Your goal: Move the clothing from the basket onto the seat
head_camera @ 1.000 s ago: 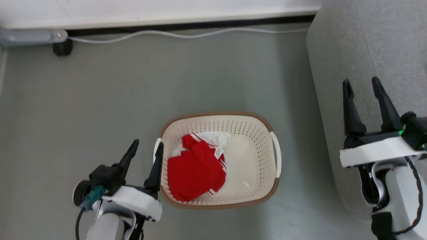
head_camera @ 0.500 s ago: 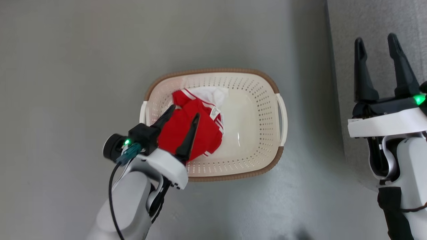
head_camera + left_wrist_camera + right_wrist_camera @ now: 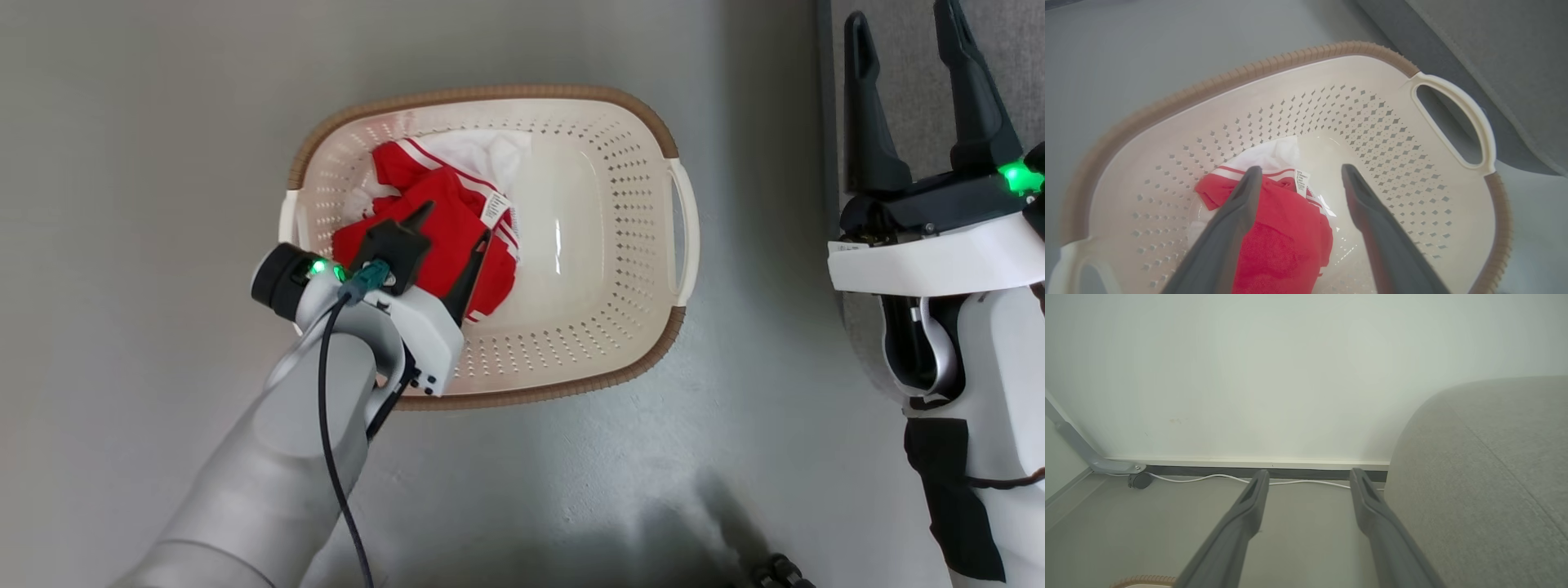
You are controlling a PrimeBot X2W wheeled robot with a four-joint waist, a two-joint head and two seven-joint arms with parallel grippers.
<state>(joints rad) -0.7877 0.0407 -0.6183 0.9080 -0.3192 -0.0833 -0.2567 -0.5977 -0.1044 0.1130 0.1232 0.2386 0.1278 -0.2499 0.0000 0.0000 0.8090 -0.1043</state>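
The left gripper was inside the basket, its two fingers spread wide above the red clothing, which lay on the left part of the basket's bottom; if the tips touched the cloth, I could not tell. The basket stood on the grey floor beside the seat. The right gripper hung at the seat's edge, fingers also wide apart and holding nothing.
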